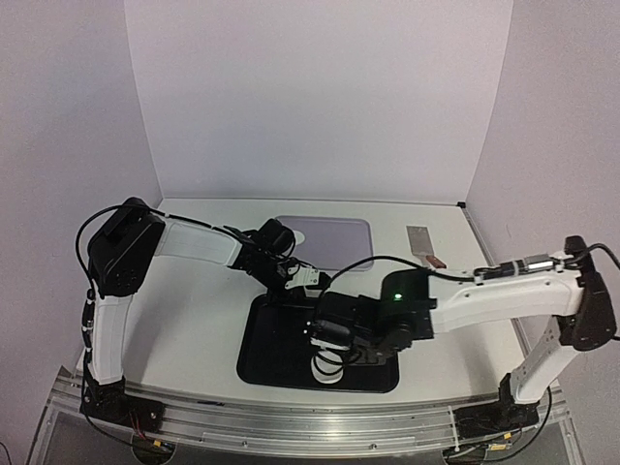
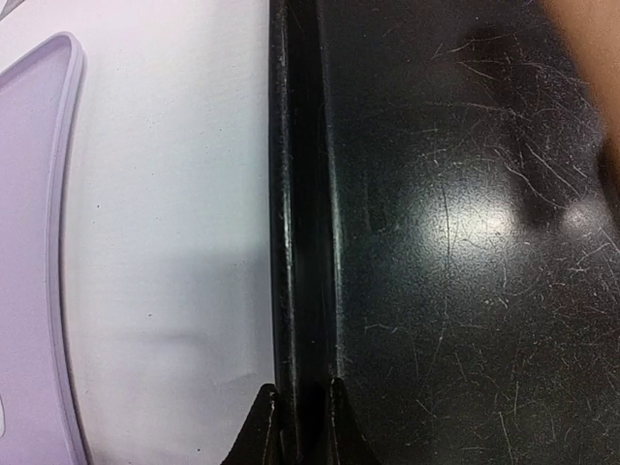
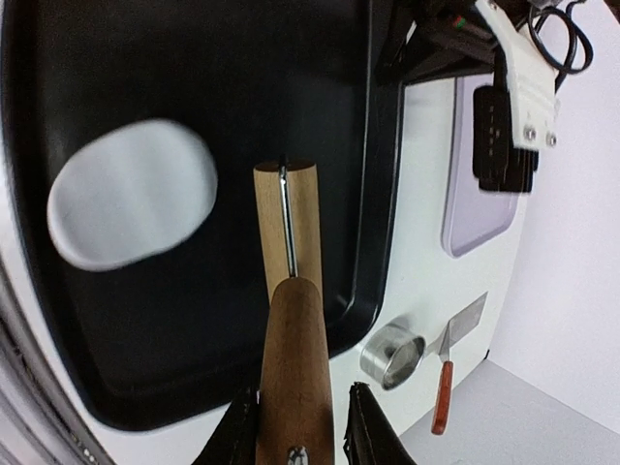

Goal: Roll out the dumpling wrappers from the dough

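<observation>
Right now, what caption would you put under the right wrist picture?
The right claw holds a wooden rolling pin over the black tray, beside an oval of white dough.

Table (image 1: 194, 320) carries black tray (image 1: 271, 339), lilac board (image 1: 334, 237), ring (image 3: 392, 356), seemingly a scraper (image 1: 421, 242).

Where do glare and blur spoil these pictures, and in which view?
Left wrist: bright glare on the scratched black tray, brown blur in the top right corner. Right wrist: the dough is soft, the rolling pin clearer at its near handle. Top external: even light.
</observation>
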You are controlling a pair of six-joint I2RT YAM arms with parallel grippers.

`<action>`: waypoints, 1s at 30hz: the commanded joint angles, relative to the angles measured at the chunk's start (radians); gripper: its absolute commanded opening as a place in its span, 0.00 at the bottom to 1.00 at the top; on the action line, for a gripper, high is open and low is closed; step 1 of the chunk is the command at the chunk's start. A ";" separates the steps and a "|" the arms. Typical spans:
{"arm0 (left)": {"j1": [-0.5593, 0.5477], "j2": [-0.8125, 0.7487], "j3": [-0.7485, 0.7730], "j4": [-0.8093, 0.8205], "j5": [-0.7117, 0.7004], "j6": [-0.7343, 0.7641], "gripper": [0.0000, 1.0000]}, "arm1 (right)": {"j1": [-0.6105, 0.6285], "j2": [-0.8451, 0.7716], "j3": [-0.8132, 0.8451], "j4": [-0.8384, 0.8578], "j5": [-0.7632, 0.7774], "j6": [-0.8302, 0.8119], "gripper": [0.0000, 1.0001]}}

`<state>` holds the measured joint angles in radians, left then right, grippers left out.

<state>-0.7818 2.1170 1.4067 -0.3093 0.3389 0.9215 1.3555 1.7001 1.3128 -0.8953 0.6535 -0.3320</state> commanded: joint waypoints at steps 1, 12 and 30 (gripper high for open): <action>0.018 0.018 0.009 0.013 -0.126 0.077 0.00 | 0.058 -0.166 -0.069 -0.157 -0.054 -0.040 0.00; 0.018 0.021 0.006 0.013 -0.129 0.074 0.00 | 0.120 -0.127 -0.136 -0.218 -0.206 -0.050 0.00; 0.016 0.039 0.023 0.013 -0.129 0.066 0.00 | 0.071 0.038 -0.072 0.054 -0.238 -0.132 0.00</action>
<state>-0.7818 2.1170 1.4071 -0.3107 0.3386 0.9207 1.4645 1.6689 1.2210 -0.9168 0.4973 -0.4326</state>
